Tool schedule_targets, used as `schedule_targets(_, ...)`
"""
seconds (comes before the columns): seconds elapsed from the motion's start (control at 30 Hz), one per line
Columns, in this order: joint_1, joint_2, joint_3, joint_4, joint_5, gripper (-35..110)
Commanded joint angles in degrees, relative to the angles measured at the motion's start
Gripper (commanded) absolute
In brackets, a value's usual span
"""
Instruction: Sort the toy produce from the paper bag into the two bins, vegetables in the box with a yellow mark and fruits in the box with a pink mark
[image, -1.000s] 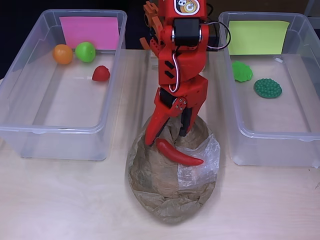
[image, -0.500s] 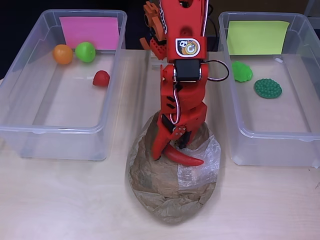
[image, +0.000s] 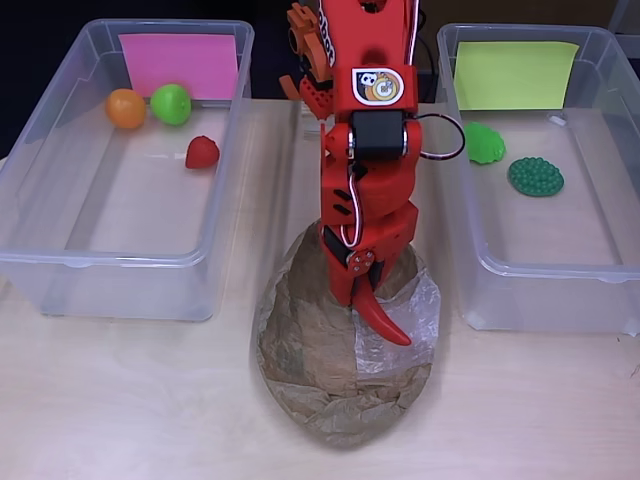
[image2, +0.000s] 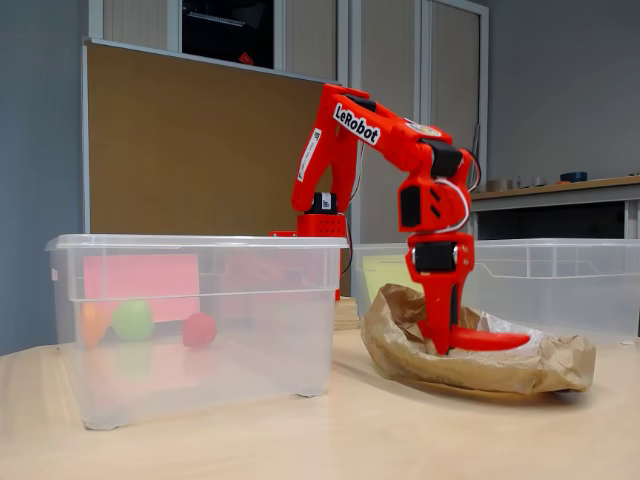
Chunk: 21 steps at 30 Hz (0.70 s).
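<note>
The red chili pepper (image: 385, 320) is clamped between the closed jaws of the gripper (image: 362, 297) atop the crumpled paper bag (image: 330, 390), its tip aimed at five o'clock overhead. The arm (image2: 400, 140) is seen arched and bent steeply downward in the fixed view.

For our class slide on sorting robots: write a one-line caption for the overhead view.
Red robot hand closes on a red chili pepper atop the crumpled paper bag, between two clear bins.

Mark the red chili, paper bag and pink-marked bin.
red chili (image: 385, 322), overhead view, mid-body.
paper bag (image: 310, 385), overhead view, crumpled lower side.
pink-marked bin (image: 100, 262), overhead view, near rim.
</note>
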<state>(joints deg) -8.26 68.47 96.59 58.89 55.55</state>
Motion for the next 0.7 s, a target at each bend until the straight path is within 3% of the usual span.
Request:
schedule_targets(0.0, -0.09, 6.15, -3.52, 7.12, -0.18, 6)
schedule_targets(0.27, -2.02, 22.85, -3.25, 21.09, 5.45, 6)
schedule_targets(0.67, -23.29, 46.14, -0.88, 38.67, 37.62, 6)
